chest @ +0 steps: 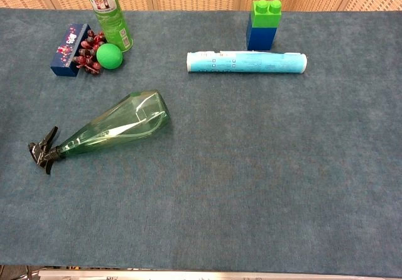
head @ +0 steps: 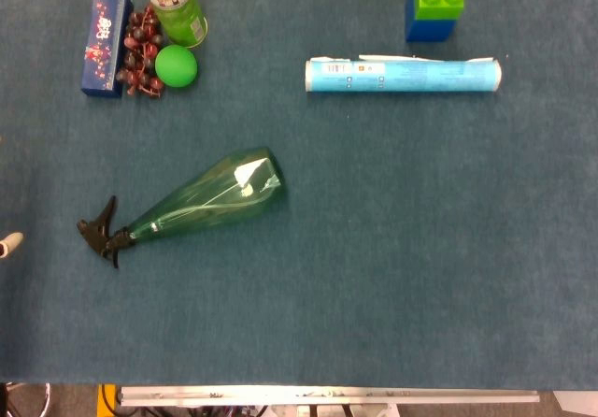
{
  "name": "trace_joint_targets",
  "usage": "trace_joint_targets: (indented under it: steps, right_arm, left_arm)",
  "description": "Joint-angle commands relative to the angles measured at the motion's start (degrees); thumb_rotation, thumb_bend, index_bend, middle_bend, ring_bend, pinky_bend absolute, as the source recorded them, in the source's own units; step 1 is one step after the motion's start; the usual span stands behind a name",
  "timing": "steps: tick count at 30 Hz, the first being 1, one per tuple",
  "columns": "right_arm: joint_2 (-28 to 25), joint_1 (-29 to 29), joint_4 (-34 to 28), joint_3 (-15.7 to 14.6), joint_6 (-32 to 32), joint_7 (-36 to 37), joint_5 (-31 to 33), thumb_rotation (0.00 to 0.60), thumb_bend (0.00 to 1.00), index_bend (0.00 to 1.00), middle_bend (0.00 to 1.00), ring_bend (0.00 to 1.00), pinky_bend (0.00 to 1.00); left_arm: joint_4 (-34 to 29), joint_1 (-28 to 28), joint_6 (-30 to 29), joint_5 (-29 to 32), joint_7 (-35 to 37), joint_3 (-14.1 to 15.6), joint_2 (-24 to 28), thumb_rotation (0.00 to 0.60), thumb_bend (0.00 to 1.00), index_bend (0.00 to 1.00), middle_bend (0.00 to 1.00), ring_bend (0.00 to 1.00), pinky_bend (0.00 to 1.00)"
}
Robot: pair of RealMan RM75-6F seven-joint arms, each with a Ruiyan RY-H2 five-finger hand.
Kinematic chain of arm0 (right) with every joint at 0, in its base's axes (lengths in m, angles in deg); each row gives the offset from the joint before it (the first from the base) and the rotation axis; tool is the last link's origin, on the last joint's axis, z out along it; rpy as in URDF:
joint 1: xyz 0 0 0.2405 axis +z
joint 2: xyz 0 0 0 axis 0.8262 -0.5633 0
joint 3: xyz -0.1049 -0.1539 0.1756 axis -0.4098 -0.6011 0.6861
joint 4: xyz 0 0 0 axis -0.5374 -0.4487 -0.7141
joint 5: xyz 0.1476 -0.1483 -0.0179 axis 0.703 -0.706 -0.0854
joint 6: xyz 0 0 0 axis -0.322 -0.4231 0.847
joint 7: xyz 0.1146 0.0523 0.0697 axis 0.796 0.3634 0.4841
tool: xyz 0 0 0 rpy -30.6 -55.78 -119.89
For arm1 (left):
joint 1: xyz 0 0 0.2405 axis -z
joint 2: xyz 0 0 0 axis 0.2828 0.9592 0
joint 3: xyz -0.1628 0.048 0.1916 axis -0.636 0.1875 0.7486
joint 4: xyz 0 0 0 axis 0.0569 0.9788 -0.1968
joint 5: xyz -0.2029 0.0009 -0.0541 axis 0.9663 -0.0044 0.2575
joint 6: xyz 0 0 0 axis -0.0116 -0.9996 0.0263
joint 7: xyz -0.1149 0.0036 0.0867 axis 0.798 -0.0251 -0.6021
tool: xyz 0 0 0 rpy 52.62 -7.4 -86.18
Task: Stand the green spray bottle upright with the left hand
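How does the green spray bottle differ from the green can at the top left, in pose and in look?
The green spray bottle lies on its side; the green can stands upright. The bottle is see-through and widens from neck to base; the can is opaque and straight-sided. The bottle ends in a black trigger head; the can's top is cut off in both views. The bottle lies alone; the can stands beside a green ball. Both are green.

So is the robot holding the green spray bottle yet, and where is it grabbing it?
No. The green spray bottle lies on its side on the table, untouched. Nothing is held; neither hand shows clearly in either view.
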Motion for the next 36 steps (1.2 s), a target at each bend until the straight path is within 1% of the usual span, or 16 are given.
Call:
trace_joint_targets:
  steps: [1, 7, 13, 22, 27, 32, 36]
  right_arm:
    - [-0.2, 0.3, -0.1, 0.1, 0.6, -0.2, 0.3, 0.600, 0.10, 0.48, 0.34, 0.26, 0.36]
    - [-0.6, 0.4, 0.0, 0.3, 1.0, 1.2, 0.9, 0.600, 0.10, 0.48, 0.34, 0.25, 0.36]
    - [-0.7, -0.2, -0.2, 0.1, -0.3, 1.7, 0.2, 0.600, 0.10, 0.48, 0.34, 0.26, 0.36]
    - [-0.8, -1.3, -0.3, -0.1, -3.0, 2.3, -1.5, 0.600, 0.10, 0.48, 0.34, 0.26, 0.36]
    - [-1.0, -1.7, -0.2, -0.1, -3.8, 3.3, -1.7, 0.600, 0.10, 0.48, 0.34, 0.26, 0.36]
    - [-1.3, -2.2, 0.2, 0.0, -4.6, 4.7, -1.7, 0.600, 0.10, 0.48, 0.34, 0.26, 0.36]
    - [-1.5, -2.9, 0.5, 0.0, -5.5, 6.0, -1.8, 0.600, 0.10, 0.48, 0.34, 0.26, 0.36]
  left_arm:
    - [0.1, 0.1, 0.2, 0.3, -0.1, -0.1, -0.2, 0.600, 0.03, 0.10, 0.00, 0.00, 0.10]
    - [0.3, 0.4, 1.1, -0.2, 0.3, 0.1, -0.8, 0.600, 0.03, 0.10, 0.00, 0.00, 0.10]
    - [1.1, 1.7, 2.4, -2.3, 0.7, 0.2, -2.8, 0.600, 0.03, 0.10, 0.00, 0.00, 0.10]
    - [0.1, 5.2, 7.1, -2.3, -3.9, 0.1, -5.0, 0.600, 0.03, 0.09, 0.00, 0.00, 0.10]
    - [-1.2, 7.2, 9.2, -1.5, -6.4, -0.3, -6.4, 0.600, 0.03, 0.06, 0.00, 0.00, 0.10]
    - [-2.4, 9.1, 11.1, 0.0, -10.5, -0.6, -8.5, 0.600, 0.03, 0.02, 0.00, 0.00, 0.10]
    - [-2.4, 10.5, 12.5, 1.5, -12.6, -0.7, -10.4, 0.600, 0.03, 0.00, 0.00, 0.00, 0.10]
